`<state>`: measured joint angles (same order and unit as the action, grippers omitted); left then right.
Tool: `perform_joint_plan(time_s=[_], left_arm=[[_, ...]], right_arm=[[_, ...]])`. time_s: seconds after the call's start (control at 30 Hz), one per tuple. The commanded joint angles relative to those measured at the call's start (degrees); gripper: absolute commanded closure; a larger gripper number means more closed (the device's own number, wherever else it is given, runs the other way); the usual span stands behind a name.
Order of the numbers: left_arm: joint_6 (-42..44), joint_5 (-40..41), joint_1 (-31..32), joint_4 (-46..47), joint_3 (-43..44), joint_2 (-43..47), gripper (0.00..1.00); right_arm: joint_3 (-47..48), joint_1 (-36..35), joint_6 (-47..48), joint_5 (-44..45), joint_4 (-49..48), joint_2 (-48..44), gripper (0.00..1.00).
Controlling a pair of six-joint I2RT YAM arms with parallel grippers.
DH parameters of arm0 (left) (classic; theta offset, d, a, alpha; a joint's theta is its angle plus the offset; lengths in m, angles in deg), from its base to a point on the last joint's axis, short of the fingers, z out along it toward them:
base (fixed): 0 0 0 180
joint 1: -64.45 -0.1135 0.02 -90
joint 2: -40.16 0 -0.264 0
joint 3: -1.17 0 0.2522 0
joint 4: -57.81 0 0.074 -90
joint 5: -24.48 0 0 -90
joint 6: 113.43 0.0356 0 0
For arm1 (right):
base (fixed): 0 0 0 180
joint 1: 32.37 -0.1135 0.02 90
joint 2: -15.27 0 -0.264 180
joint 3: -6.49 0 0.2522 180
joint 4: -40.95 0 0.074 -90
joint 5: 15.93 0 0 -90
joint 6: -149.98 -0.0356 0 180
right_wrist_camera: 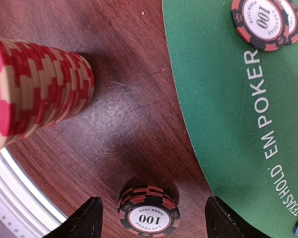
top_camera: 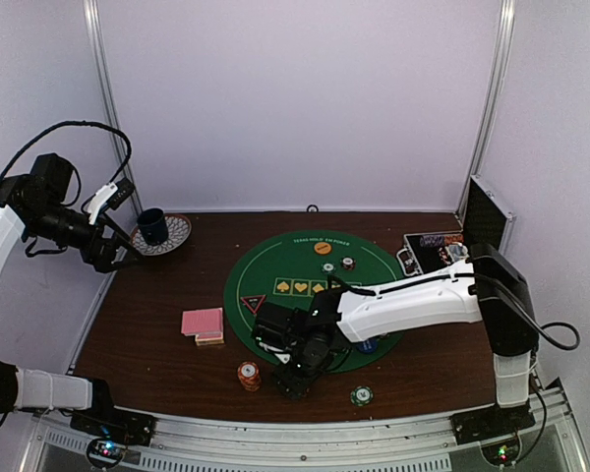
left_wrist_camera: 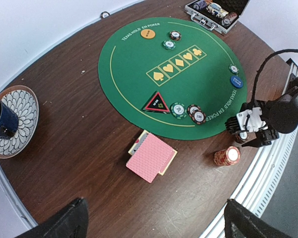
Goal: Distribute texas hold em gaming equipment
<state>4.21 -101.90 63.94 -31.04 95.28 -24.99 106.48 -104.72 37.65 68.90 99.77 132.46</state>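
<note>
My right gripper (right_wrist_camera: 153, 208) is open low over the wood, just off the green mat (top_camera: 305, 270). A short stack of black-and-red 100 chips (right_wrist_camera: 149, 210) stands between its fingers with a gap on each side. A taller red-and-cream chip stack (right_wrist_camera: 39, 94) (top_camera: 248, 375) stands close beside it. The pink-backed cards (left_wrist_camera: 151, 157) (top_camera: 204, 324) lie left of the mat. On the mat are a red triangle (left_wrist_camera: 157, 102), several chips (left_wrist_camera: 195, 114), an orange disc (left_wrist_camera: 148, 33) and a blue disc (left_wrist_camera: 236, 81). My left gripper (left_wrist_camera: 159, 223) (top_camera: 118, 248) hangs open, high at the far left.
A dark blue cup (top_camera: 152, 225) on a patterned plate (top_camera: 180, 234) sits at the back left. The open chip case (top_camera: 435, 251) stands at the back right. A single green chip (top_camera: 362, 395) lies near the table's front edge. The right arm (top_camera: 413, 295) crosses over the mat.
</note>
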Motion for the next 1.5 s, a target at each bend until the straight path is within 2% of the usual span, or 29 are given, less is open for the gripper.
perform_joint_plan(time_s=[0.0,0.3,0.67,0.87,1.47], left_arm=[[0.84,-0.71,0.33,0.49,0.5,0.03,0.02],[0.84,-0.62,0.31,0.59,0.46,0.29,0.02],[0.75,-0.54,0.33,0.5,0.58,0.39,0.02],[0.75,-0.53,0.3,0.48,0.77,0.45,0.02],[0.56,-1.07,0.33,0.5,0.6,0.61,0.03]], right_arm=[[-0.72,-0.03,0.27,-0.37,-0.59,1.07,0.29],[-0.76,-0.06,0.35,-0.79,-0.67,1.64,0.4],[-1.14,0.02,0.68,-0.78,-0.01,1.68,0.46],[-0.15,-0.01,0.94,-0.46,1.1,0.55,0.57],[2.57,0.04,1.76,-0.46,6.09,-4.32,0.57]])
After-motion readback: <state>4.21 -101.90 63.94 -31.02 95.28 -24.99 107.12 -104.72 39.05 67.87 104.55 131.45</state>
